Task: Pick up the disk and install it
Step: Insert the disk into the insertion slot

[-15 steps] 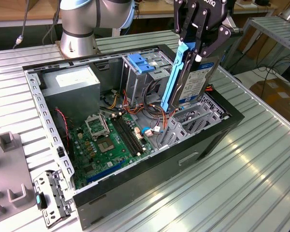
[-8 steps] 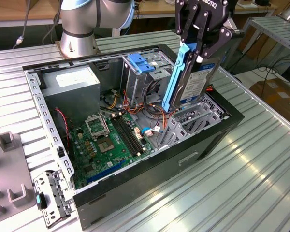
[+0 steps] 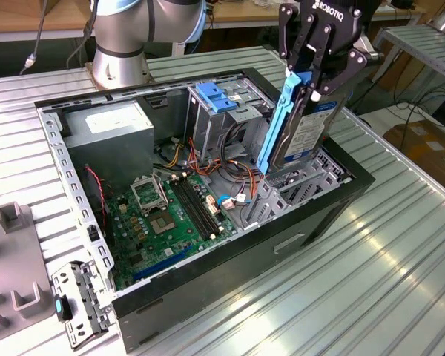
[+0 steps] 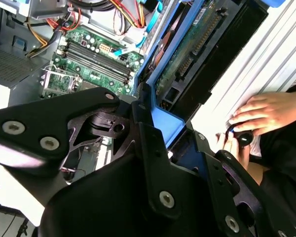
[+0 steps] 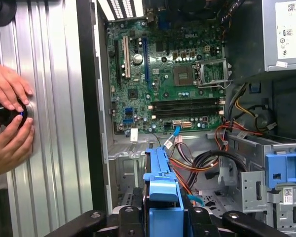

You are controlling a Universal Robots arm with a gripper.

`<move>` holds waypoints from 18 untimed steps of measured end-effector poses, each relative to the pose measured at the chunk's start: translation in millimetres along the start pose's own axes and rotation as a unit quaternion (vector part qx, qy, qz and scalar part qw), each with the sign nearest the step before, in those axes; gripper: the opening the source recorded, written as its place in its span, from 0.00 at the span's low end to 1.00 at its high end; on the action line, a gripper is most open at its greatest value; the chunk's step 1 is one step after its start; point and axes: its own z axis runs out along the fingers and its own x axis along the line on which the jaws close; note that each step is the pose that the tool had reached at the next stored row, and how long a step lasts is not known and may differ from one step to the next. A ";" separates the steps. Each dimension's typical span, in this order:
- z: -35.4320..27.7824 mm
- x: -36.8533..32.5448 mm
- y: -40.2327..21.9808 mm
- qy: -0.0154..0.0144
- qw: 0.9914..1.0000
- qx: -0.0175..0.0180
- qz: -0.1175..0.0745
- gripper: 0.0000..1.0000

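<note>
Tabletop (image 3: 400,282) of ribbed aluminium fills the front of the exterior view, and on it lies the open black-walled computer case (image 3: 230,274) with its green motherboard (image 3: 170,215) facing up. Just beyond the board, toward the exterior view's right, sits the slotted grey metal drive bay (image 3: 308,189). Over that bay stands the disk (image 3: 311,133), a flat silver-black metal hard drive with a white label and blue plastic side rails, held on end and leaning a little. The black two-fingered gripper (image 3: 317,78) has its fingers closed onto the drive's upper end, carrying it clear of the table. Its lower end is at the mouth of the bay; we cannot tell whether it has entered. Farther back are the metal cage with its blue plastic latch (image 3: 221,100) and the grey power-supply box (image 3: 107,130).

We judge the pick-up done and the installing in hand, at the stage of bringing the drive down into the bay. That move, as we read it, calls for squaring the rails with the bay's guides and a straight descent that misses the orange and black cables (image 3: 237,174) beside it.
</note>
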 end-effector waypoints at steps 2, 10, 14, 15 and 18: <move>1.8 0.7 -3.6 0.000 1.000 0.000 0.000 0.37; 9.3 4.2 -12.3 0.000 1.000 0.000 -0.005 0.37; 11.1 4.2 -12.4 -0.001 1.000 0.001 -0.014 0.37; 12.2 4.4 -12.4 -0.001 1.000 0.001 -0.019 0.37; 13.8 4.6 -12.3 -0.001 1.000 0.001 -0.022 0.37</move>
